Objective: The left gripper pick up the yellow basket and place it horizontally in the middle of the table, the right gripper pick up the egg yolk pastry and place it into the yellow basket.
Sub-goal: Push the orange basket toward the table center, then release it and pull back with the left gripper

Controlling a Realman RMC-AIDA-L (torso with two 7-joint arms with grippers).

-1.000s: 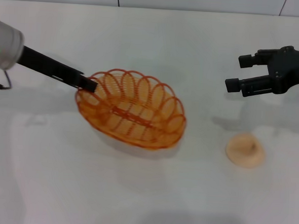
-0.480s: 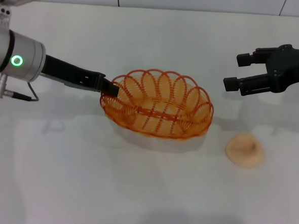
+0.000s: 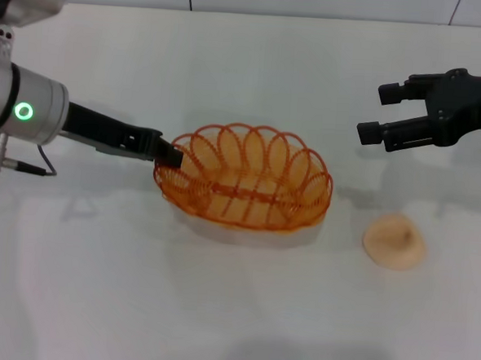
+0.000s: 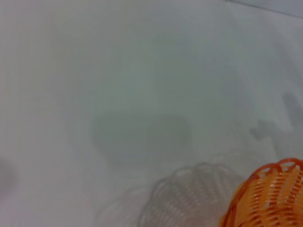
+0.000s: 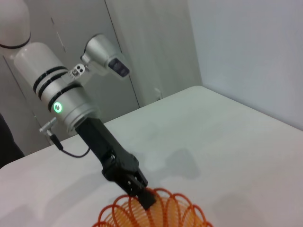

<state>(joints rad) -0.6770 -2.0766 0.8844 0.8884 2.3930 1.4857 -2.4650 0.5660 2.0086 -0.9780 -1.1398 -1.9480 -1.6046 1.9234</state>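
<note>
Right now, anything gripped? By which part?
The left gripper holds the yellow basket by its rim at the robot's-left end. The right gripper is open, empty.

Tabletop [image 3: 241, 311]: plain white, smooth, filling most of the head view. Yellow basket [image 3: 244, 187] sits near its middle, long axis running left to right; whether its base rests fully on the surface cannot be confirmed. Egg yolk pastry [image 3: 394, 241] lies directly on the surface, right of the basket and apart from it
</note>
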